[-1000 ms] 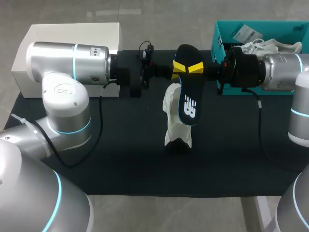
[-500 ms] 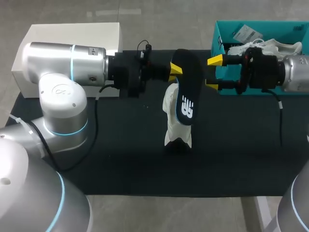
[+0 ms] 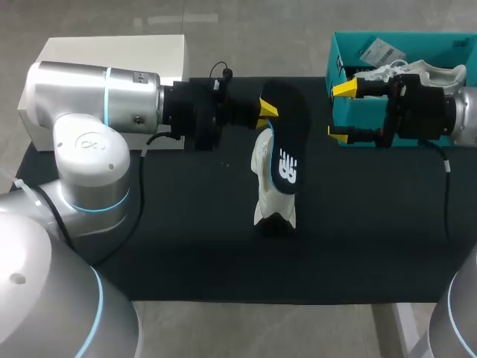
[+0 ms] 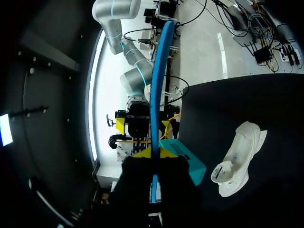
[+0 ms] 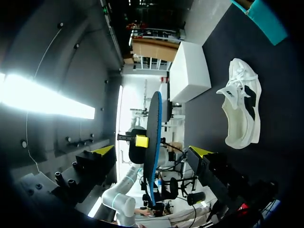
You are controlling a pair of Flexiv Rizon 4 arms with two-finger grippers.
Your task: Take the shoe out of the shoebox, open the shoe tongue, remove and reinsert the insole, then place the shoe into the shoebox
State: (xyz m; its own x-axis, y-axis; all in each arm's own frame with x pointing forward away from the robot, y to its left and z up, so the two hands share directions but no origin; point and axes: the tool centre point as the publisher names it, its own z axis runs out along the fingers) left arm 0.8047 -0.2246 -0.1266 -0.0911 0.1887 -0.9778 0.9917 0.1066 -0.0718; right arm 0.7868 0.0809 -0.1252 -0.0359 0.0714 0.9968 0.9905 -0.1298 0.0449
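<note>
A black insole with a blue edge hangs above the mat, and my left gripper is shut on its upper part. In the left wrist view the insole shows edge-on, rising from between the yellow tips of the left gripper. The white shoe lies on the black mat just under the insole. My right gripper stands open to the right of the insole, clear of it, in front of the teal shoebox. From the right wrist the insole stands ahead of the spread fingers, with the shoe beside it.
A second white shoe and a paper tag lie in the teal shoebox at the back right. A white box stands at the back left behind my left arm. The black mat covers the table.
My right gripper has let go of the insole, opened wide and drawn back to the right. The left gripper keeps hold of the insole, which has shifted slightly left.
</note>
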